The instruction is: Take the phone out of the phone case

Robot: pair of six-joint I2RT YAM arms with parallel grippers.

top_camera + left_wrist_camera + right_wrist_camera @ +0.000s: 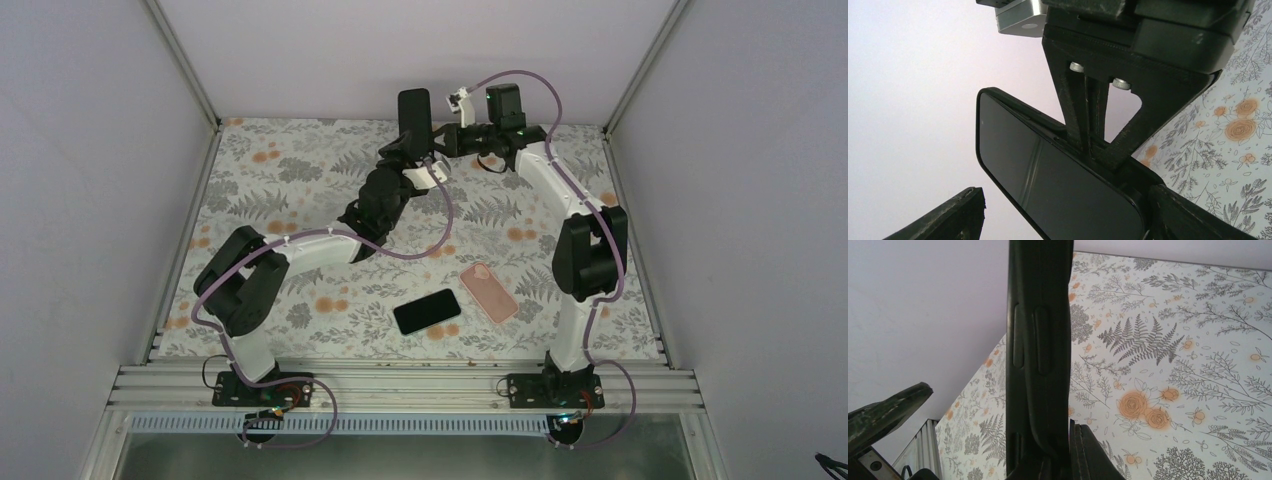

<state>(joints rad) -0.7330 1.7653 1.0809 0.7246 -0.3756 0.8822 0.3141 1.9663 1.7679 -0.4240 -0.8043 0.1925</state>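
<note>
Top external view: a phone (414,112), fitted in its black case (1020,106), stands upright in the air above the far middle of the surface (290,180), where the two arms meet. Left wrist view shows the glossy dark screen, a rounded rectangle, seated inside the case's matte raised rim. The right tool (1092,145) is clenched on that rim along one long edge, its two thin black fingertips pressed together. The left tool (410,152) stands released about the phone's lower end. One finger (955,215) hangs clear of the screen with pale wall showing between. The other (1193,215) lies just beside the lower corner, and whether it touches cannot be told. Right wrist view takes the case edge-on, a slim dark slab with two oblong moulded side buttons (1040,335) next to each other. The surface is covered in a cloth printed with grey ferns and orange roses. Toward its near edge lies a second phone (427,311), black, glossy, bare and flat, set at a slant. Just to its right is a pink case (489,292), rounded at the corners, with a cut-out at its far end. The two lie close but apart; whether the pink case lies face up or face down cannot be told.
</note>
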